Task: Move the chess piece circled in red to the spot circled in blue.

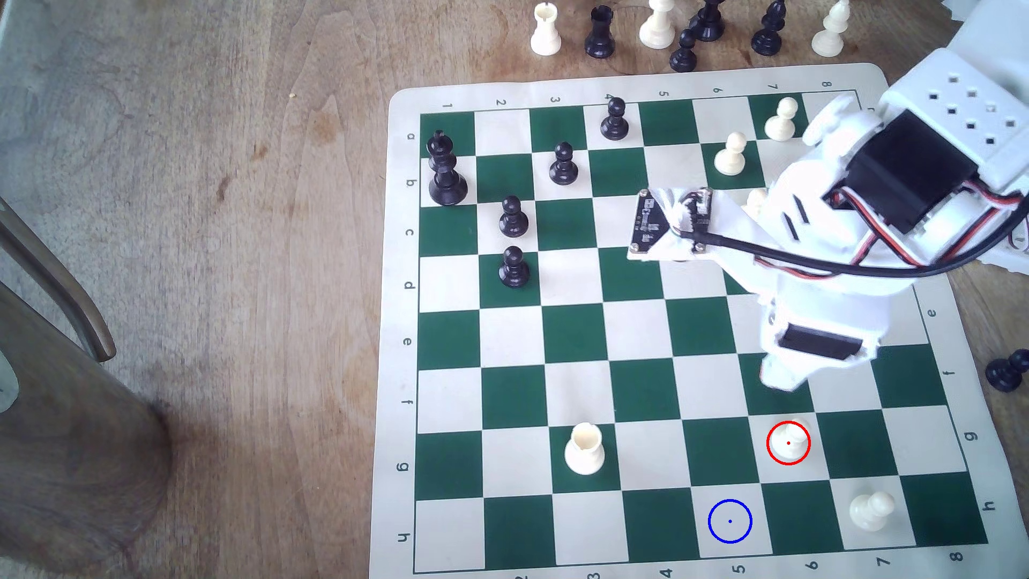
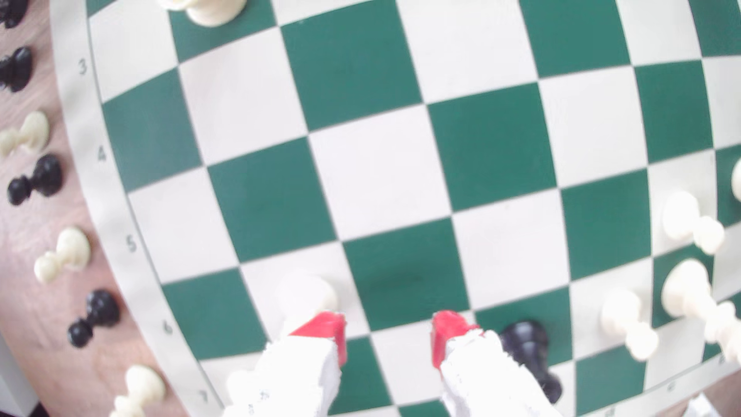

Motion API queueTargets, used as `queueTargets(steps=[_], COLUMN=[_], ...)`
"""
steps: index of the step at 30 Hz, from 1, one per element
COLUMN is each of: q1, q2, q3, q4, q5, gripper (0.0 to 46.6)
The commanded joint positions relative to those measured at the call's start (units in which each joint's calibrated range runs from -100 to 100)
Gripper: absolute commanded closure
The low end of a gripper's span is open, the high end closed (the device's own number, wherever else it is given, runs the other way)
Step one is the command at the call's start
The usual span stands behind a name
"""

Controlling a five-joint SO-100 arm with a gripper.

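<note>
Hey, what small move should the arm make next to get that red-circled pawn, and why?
Probably ease the end effector toward the red-circled pawn and lower over it. Its red fingertips stand apart with nothing between them, and in the exterior view the pawn stands just beyond the arm, toward the board's near edge.

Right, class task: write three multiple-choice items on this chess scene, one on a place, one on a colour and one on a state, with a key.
1. In the exterior view, where is the blue ring from the circled pawn?
A. upper right
B. lower left
C. straight above

2. What colour are the fingertips?
A. red
B. blue
C. green

3. What state is the gripper in?
A. shut on the pawn
B. shut on a rook
C. open and empty

Key:
1 B: the ring is one row down and one column left.
2 A: both tips show red in the wrist view.
3 C: the jaws stand apart with bare board between them.
</note>
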Motion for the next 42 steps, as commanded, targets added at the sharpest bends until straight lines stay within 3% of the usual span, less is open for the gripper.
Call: queueTargets(steps=[1, 7, 18, 24, 28, 42], q1=[-1.7, -5.8, -6.7, -7.7, -9.4, -8.1], q2=[-1.2, -1.4, -0.4, -1.1, 0.2, -1.6], q3=[-0.7, 0.0, 9.2, 10.7, 14.4, 14.5], q4=[-0.3, -1.3, -11.7, -14.5, -19.2, -20.8], q5=[-1.4, -1.6, -1.5, -1.7, -1.5, -0.9], gripper=[28.1, 20.0, 20.4, 24.1, 24.2, 27.3])
